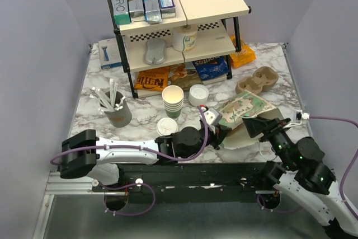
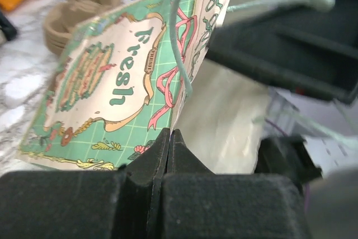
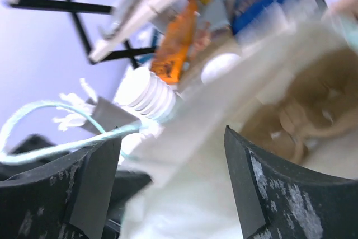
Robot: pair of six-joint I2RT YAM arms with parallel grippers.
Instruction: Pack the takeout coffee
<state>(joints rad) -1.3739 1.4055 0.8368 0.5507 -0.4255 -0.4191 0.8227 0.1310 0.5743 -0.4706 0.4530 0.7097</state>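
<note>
Left pincer [image 2: 169,137] clamped on the edge of the paper bag [image 2: 106,82]; right pincer [image 3: 173,138] apart at its 4 o'clock, blurred, perhaps straddling it.

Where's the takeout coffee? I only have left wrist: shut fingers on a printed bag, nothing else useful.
Observer: Top view shows the takeout coffee upright and lidded, left of the bag, outside it.
Operator: Right gripper?
Observer: The right gripper is open at the bag's mouth, with cream paper between its fingers.
Operator: Anything near the cup?
Observer: A stack of cups, lidless, stands just behind it.
</note>
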